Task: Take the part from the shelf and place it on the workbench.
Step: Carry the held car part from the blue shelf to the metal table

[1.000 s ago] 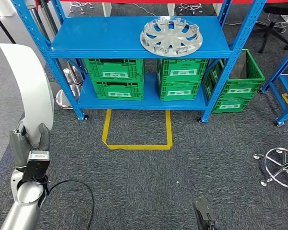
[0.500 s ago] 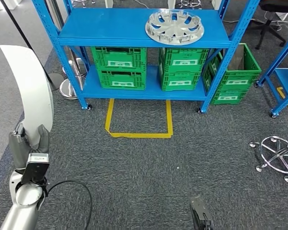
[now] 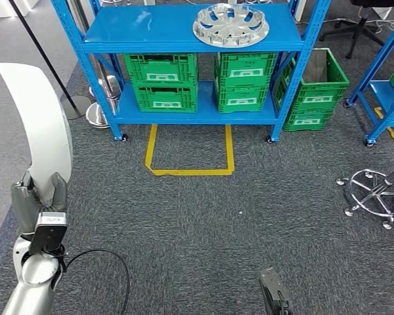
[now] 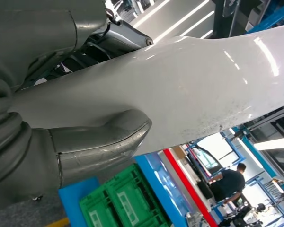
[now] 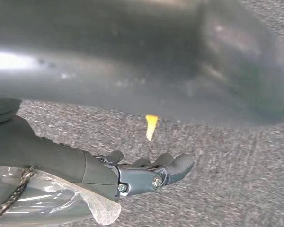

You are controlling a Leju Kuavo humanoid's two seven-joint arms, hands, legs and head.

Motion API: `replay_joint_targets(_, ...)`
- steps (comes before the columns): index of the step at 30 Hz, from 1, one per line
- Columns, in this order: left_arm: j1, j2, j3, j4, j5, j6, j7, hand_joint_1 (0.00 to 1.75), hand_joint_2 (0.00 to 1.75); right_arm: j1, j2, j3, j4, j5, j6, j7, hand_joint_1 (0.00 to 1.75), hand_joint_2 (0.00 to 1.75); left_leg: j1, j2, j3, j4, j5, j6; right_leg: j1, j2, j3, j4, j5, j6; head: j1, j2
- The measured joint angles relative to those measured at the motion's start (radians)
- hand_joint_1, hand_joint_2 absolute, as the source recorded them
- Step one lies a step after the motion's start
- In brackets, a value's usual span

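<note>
I'm gripping the white curved panel (image 3: 39,125) in my left hand (image 3: 39,197); right hand (image 5: 147,172) hanging low, fingers apart, holding nothing.

Blue shelf rack (image 3: 135,29) stands on the grey carpet floor (image 3: 199,236), wheels down. On its top board, a silver wheel cover (image 3: 230,25) lies flat, toward the right end. Lower board carries green crates: a stack of two (image 3: 161,82) on the left, another stack (image 3: 244,81) beside it. Two more green crates sit stacked on the carpet just past the rack's right post. Yellow tape (image 3: 189,164) marks a square on the floor in front, and a chrome chair base (image 3: 371,195) rests off right.
</note>
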Motion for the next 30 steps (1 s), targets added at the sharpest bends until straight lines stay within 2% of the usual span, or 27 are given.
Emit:
replay_joint_targets(1, -0.001, 0.0, 0.0, -0.001, 0.0, 0.0, 0.0, 1.75, 1.75, 0.0, 0.0, 0.0, 0.0, 0.0, 0.0, 0.0, 0.0, 0.0, -0.002, -0.001, 0.042, -0.064, -0.014, 0.005, 0.001, 0.0, -0.01, 0.005, 0.009, 0.005, 0.0, 0.0)
replay_joint_targets(2, -0.002, 0.0, 0.0, -0.002, 0.0, 0.0, 0.0, 1.75, 1.75, -0.001, 0.0, 0.0, 0.0, 0.0, 0.0, 0.0, 0.0, 0.0, -0.005, -0.002, 0.067, -0.108, -0.028, 0.009, 0.0, 0.0, -0.016, 0.006, 0.019, 0.01, 0.001, 0.0)
replay_joint_targets(3, -0.002, 0.0, 0.0, -0.003, 0.0, 0.0, 0.0, 1.75, 1.75, -0.001, 0.0, -0.001, 0.0, 0.0, 0.0, 0.0, 0.0, 0.0, -0.007, -0.001, 0.072, -0.129, -0.031, 0.014, 0.0, 0.0, -0.021, 0.005, 0.031, 0.015, 0.001, 0.0)
replay_joint_targets(4, -0.002, 0.0, 0.0, -0.003, 0.0, 0.0, 0.0, 1.75, 1.75, 0.0, 0.0, -0.001, 0.0, 0.0, 0.0, 0.0, 0.0, 0.0, -0.007, 0.0, 0.064, -0.133, -0.021, 0.02, -0.002, 0.001, -0.026, 0.002, 0.039, 0.02, 0.0, 0.0)
replay_joint_targets(5, -0.002, 0.0, 0.0, -0.003, 0.0, 0.0, 0.0, 1.75, 1.75, 0.002, 0.0, -0.001, 0.0, 0.0, 0.0, 0.0, 0.0, 0.0, -0.005, 0.002, 0.053, -0.137, -0.007, 0.027, -0.003, 0.003, -0.033, 0.004, 0.031, 0.025, 0.0, 0.0)
replay_joint_targets(6, -0.002, -0.001, 0.0, -0.002, 0.0, 0.0, 0.0, 1.75, 1.75, 0.004, 0.0, -0.001, 0.0, 0.0, 0.0, 0.0, 0.0, 0.0, -0.003, 0.004, 0.039, -0.141, 0.008, 0.034, -0.004, 0.005, -0.043, 0.02, 0.002, 0.03, 0.001, 0.0)
replay_joint_targets(7, -0.002, -0.002, 0.0, -0.002, 0.0, 0.0, 0.0, 1.75, 1.75, 0.005, 0.0, -0.001, 0.0, 0.0, 0.0, 0.0, 0.0, 0.0, 0.0, 0.006, 0.022, -0.144, 0.025, 0.04, -0.005, 0.007, -0.057, 0.056, -0.046, 0.035, 0.004, 0.0)
replay_joint_targets(9, -0.002, -0.002, 0.0, -0.002, 0.0, 0.0, 0.0, 1.75, 1.75, 0.005, 0.0, -0.001, 0.0, 0.0, 0.0, 0.0, 0.0, 0.0, -0.001, 0.007, -0.016, -0.143, 0.055, 0.045, -0.007, 0.007, -0.082, 0.175, -0.149, 0.042, 0.008, 0.0)
replay_joint_targets(10, -0.001, -0.003, 0.0, -0.002, 0.0, 0.0, 0.0, 1.75, 1.75, 0.005, 0.0, -0.002, 0.0, 0.001, 0.0, 0.0, 0.0, 0.0, -0.001, 0.007, -0.036, -0.142, 0.07, 0.045, -0.009, 0.007, -0.088, 0.235, -0.171, 0.045, 0.008, 0.0)
replay_joint_targets(11, 0.0, -0.003, 0.001, -0.002, 0.0, 0.0, 0.0, 1.75, 1.75, 0.005, 0.0, -0.002, 0.0, 0.003, 0.0, 0.001, 0.0, 0.0, -0.001, 0.007, -0.057, -0.14, 0.085, 0.043, -0.01, 0.007, -0.082, 0.275, -0.163, 0.048, 0.008, 0.0)
replay_joint_targets(12, 0.0, -0.004, 0.001, -0.002, 0.0, 0.001, 0.0, 1.75, 1.75, 0.005, 0.0, -0.004, 0.0, 0.006, -0.001, 0.002, 0.0, 0.0, 0.0, 0.008, -0.078, -0.137, 0.1, 0.041, -0.012, 0.007, -0.065, 0.288, -0.135, 0.049, 0.008, 0.0)
replay_joint_targets(13, 0.001, -0.004, 0.001, -0.002, 0.0, 0.001, 0.0, 1.75, 1.75, 0.005, 0.0, -0.006, 0.0, 0.011, -0.001, 0.002, 0.0, 0.0, 0.001, 0.008, -0.098, -0.133, 0.113, 0.037, -0.013, 0.007, -0.031, 0.267, -0.101, 0.051, 0.008, 0.0)
replay_joint_targets(14, 0.002, -0.004, 0.001, -0.003, 0.0, 0.001, 0.0, 1.75, 1.75, 0.003, 0.0, -0.009, 0.0, 0.016, -0.002, 0.004, 0.0, 0.0, 0.002, 0.007, -0.115, -0.129, 0.126, 0.032, -0.015, 0.007, 0.019, 0.215, -0.083, 0.051, 0.009, 0.0)
replay_joint_targets(15, 0.002, -0.004, 0.001, -0.003, 0.0, 0.002, 0.0, 1.75, 1.75, 0.001, 0.0, -0.011, -0.002, 0.021, -0.002, 0.005, 0.0, 0.0, 0.001, 0.007, -0.129, -0.123, 0.136, 0.027, -0.015, 0.007, 0.083, 0.137, -0.088, 0.051, 0.009, 0.0)
replay_joint_targets(16, 0.002, -0.004, 0.002, -0.004, 0.001, 0.002, 0.0, 1.75, 1.75, -0.001, 0.0, -0.014, -0.003, 0.027, -0.003, 0.006, 0.0, 0.0, 0.0, 0.008, -0.14, -0.118, 0.146, 0.02, -0.015, 0.008, 0.137, 0.058, -0.112, 0.046, 0.009, 0.0)
replay_joint_targets(17, 0.001, -0.004, 0.003, -0.004, 0.002, 0.002, 0.0, 1.75, 1.75, -0.002, 0.0, -0.017, -0.005, 0.031, -0.003, 0.006, 0.0, 0.0, 0.0, 0.008, -0.146, -0.116, 0.157, 0.014, -0.013, 0.008, 0.173, 0.0, -0.137, 0.041, 0.009, 0.0)
replay_joint_targets(18, 0.001, -0.004, 0.004, -0.004, 0.003, 0.002, 0.0, 1.75, 1.75, -0.002, 0.0, -0.021, -0.006, 0.035, -0.004, 0.007, 0.0, 0.0, 0.0, 0.009, -0.15, -0.116, 0.168, 0.008, -0.011, 0.009, 0.191, -0.034, -0.152, 0.034, 0.009, 0.0)
replay_joint_targets(20, 0.004, -0.005, 0.005, -0.004, 0.006, 0.001, 0.0, 1.75, 1.75, 0.003, 0.001, -0.025, -0.006, 0.041, -0.005, 0.009, 0.0, 0.0, 0.004, 0.008, -0.156, -0.119, 0.177, -0.004, -0.01, 0.007, 0.178, -0.037, -0.143, 0.016, 0.008, 0.0)
replay_joint_targets(21, 0.006, -0.005, 0.006, -0.004, 0.008, 0.001, 0.0, 1.75, 1.75, 0.006, 0.001, -0.027, -0.007, 0.044, -0.005, 0.01, 0.0, 0.0, 0.006, 0.007, -0.16, -0.107, 0.156, -0.01, -0.01, 0.005, 0.17, -0.036, -0.134, 0.008, 0.008, 0.0)
replay_joint_targets(22, 0.008, -0.005, 0.007, -0.004, 0.01, 0.001, 0.0, 1.75, 1.75, 0.007, 0.001, -0.029, -0.007, 0.047, -0.005, 0.011, 0.0, 0.0, 0.007, 0.006, -0.168, -0.076, 0.117, -0.015, -0.011, 0.003, 0.161, -0.037, -0.124, 0.001, 0.007, 0.0)
replay_joint_targets(24, 0.009, -0.005, 0.009, -0.004, 0.013, 0.001, 0.0, 1.75, 1.75, 0.007, 0.002, -0.034, -0.007, 0.055, -0.004, 0.011, 0.0, 0.0, 0.008, 0.005, -0.192, 0.042, 0.015, -0.021, -0.009, 0.003, 0.146, -0.036, -0.104, -0.007, 0.004, 0.0)
replay_joint_targets(25, 0.009, -0.005, 0.009, -0.004, 0.013, 0.001, 0.0, 1.75, 1.75, 0.008, 0.002, -0.037, -0.008, 0.058, -0.003, 0.01, 0.0, 0.0, 0.008, 0.005, -0.203, 0.107, -0.019, -0.022, -0.007, 0.003, 0.139, -0.035, -0.095, -0.008, 0.004, 0.0)
replay_joint_targets(26, 0.01, -0.006, 0.01, -0.004, 0.014, 0.001, 0.0, 1.75, 1.75, 0.01, 0.002, -0.04, -0.008, 0.059, -0.002, 0.01, 0.0, 0.0, 0.008, 0.005, -0.206, 0.154, -0.03, -0.022, -0.005, 0.003, 0.13, -0.033, -0.086, -0.008, 0.004, 0.0)
replay_joint_targets(27, 0.01, -0.006, 0.01, -0.004, 0.014, 0.001, 0.0, 1.75, 1.75, 0.012, 0.002, -0.043, -0.008, 0.06, -0.001, 0.009, 0.0, 0.0, 0.007, 0.005, -0.195, 0.166, -0.021, -0.019, -0.003, 0.003, 0.119, -0.03, -0.08, -0.008, 0.003, 0.0)
replay_joint_targets(28, 0.011, -0.006, 0.01, -0.004, 0.014, 0.001, 0.0, 1.75, 1.75, 0.014, 0.002, -0.046, -0.008, 0.06, 0.001, 0.007, 0.0, 0.0, 0.005, 0.004, -0.166, 0.139, 0.001, -0.014, -0.001, 0.003, 0.11, -0.026, -0.075, -0.007, 0.003, 0.0)
replay_joint_targets(29, 0.011, -0.006, 0.01, -0.004, 0.014, 0.001, 0.0, 1.75, 1.75, 0.015, 0.002, -0.049, -0.008, 0.061, 0.001, 0.006, 0.0, 0.0, 0.003, 0.004, -0.123, 0.081, 0.026, -0.005, 0.001, 0.003, 0.103, -0.023, -0.073, -0.007, 0.003, 0.0)
replay_joint_targets(30, 0.01, -0.006, 0.011, -0.004, 0.014, 0.001, 0.0, 1.75, 1.75, 0.016, 0.003, -0.052, -0.008, 0.061, 0.002, 0.004, 0.0, 0.0, 0.0, 0.003, -0.078, 0.015, 0.039, 0.005, 0.003, 0.002, 0.097, -0.02, -0.071, -0.006, 0.004, 0.0)
